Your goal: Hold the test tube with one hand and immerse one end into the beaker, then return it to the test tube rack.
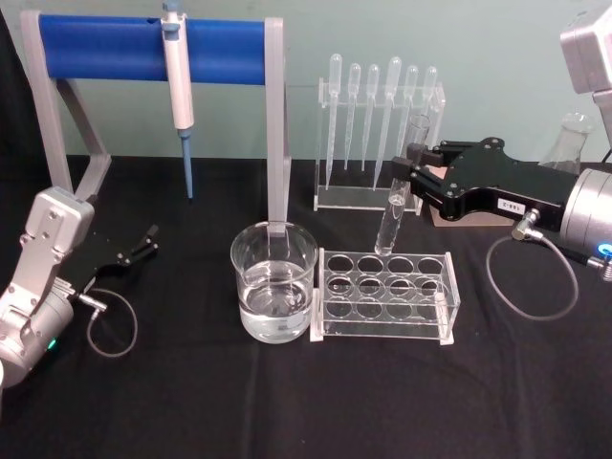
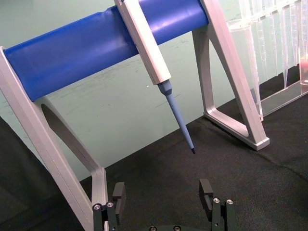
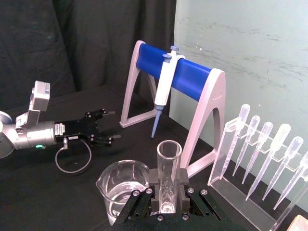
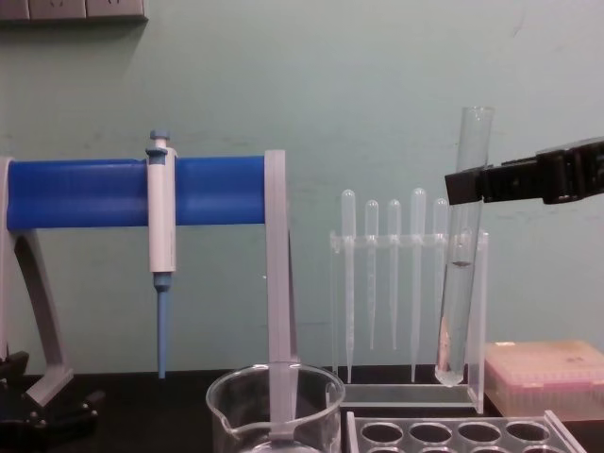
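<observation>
Nearest the robot stands the beaker point(image 1: 273, 282), part filled with clear liquid, with the test tube rack point(image 1: 382, 326) just beside it on its right. To the left of the beaker and well apart, the left gripper point(image 1: 145, 242) is parked low over the cloth, its fingers point(image 2: 119, 192) spread wide and holding nothing. A little beyond the beaker and to its right, the right gripper point(image 1: 409, 167) reaches in from the side, its jaws pinching the test tube point(image 1: 394, 206) on its upper part. The tube hangs nearly upright, its rounded bottom clear of the rack's far row. I judge this to be the carry between rack and beaker, with the dip not yet made. The next move calls for sliding the tube leftward over the beaker's mouth, keeping it vertical, then lowering it without touching the rim. Farther behind the beaker stand the thin pipettes point(image 1: 382, 105) and the blue-barred stand point(image 1: 143, 48).
</observation>
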Robot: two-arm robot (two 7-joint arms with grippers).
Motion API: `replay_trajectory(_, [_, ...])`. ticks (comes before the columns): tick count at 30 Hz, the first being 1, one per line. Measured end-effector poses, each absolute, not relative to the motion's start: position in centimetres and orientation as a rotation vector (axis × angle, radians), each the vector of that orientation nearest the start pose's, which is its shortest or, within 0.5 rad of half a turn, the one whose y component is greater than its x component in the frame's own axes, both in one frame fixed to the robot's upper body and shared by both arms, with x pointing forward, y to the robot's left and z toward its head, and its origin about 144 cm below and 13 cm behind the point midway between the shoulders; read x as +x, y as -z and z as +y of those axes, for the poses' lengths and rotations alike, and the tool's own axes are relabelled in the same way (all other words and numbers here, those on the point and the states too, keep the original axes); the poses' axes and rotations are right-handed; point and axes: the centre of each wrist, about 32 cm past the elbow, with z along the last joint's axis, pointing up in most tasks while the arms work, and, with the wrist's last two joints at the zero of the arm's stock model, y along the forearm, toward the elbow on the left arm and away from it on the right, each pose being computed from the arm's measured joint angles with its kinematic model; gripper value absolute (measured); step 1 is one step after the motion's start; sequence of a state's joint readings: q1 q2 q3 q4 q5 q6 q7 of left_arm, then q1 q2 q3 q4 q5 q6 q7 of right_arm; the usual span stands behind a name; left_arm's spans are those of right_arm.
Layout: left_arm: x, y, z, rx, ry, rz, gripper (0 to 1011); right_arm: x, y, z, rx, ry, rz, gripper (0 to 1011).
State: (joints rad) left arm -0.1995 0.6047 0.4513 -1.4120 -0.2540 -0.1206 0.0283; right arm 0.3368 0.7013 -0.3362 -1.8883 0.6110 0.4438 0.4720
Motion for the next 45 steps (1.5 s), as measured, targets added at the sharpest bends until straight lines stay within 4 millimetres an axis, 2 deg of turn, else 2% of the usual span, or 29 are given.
replay_trajectory(45, [48.86, -113.98, 30.97, 0.304, -1.248, -0.285, 1000, 48.56, -132.87, -27.69, -0.21, 0.686, -0.058, 222])
